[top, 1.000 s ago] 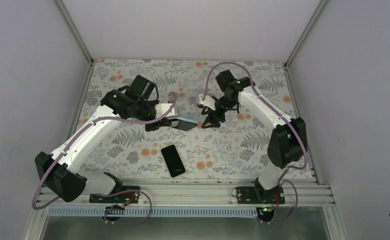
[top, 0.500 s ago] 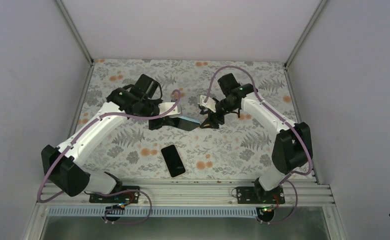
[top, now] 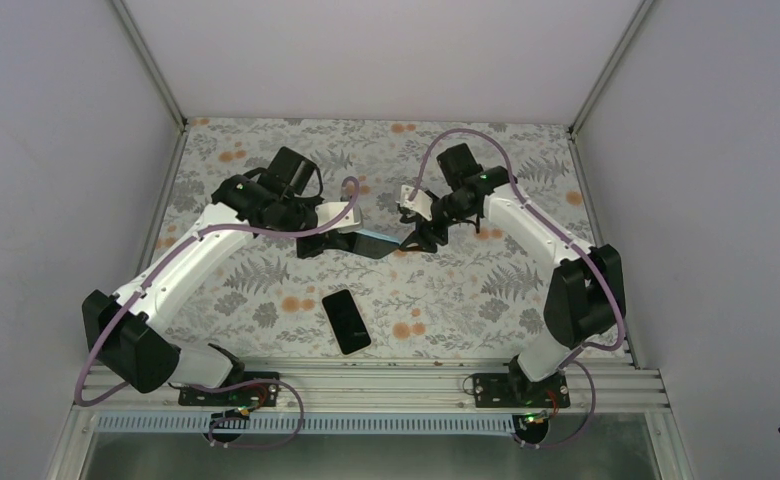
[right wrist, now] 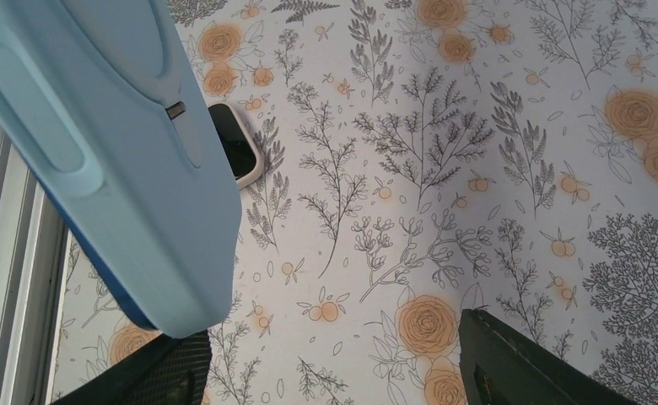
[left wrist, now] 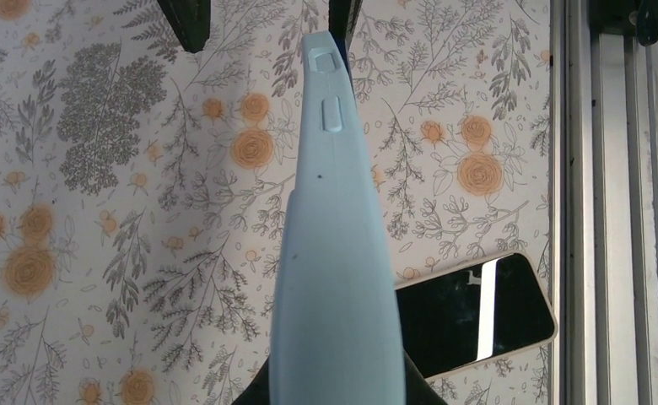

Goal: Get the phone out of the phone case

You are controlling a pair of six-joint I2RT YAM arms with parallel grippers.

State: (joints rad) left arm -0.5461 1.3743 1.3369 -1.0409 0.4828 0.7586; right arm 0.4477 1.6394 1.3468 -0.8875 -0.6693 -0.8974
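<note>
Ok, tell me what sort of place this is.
Probably a lab robot cell: plain grey walls box in a floral cloth, and the left arm and right arm are bolted to an aluminium rail.

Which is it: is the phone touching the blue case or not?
Apart. Top view: phone lies flat on the table, patterned surface between it and the case.

Both arms reach from the near edge and bend inward, nearly meeting mid-surface. The left hand (top: 328,240) is clamped on a phone case (top: 374,240). The right hand (top: 418,236), facing it, has its fingers spread apart.
</note>
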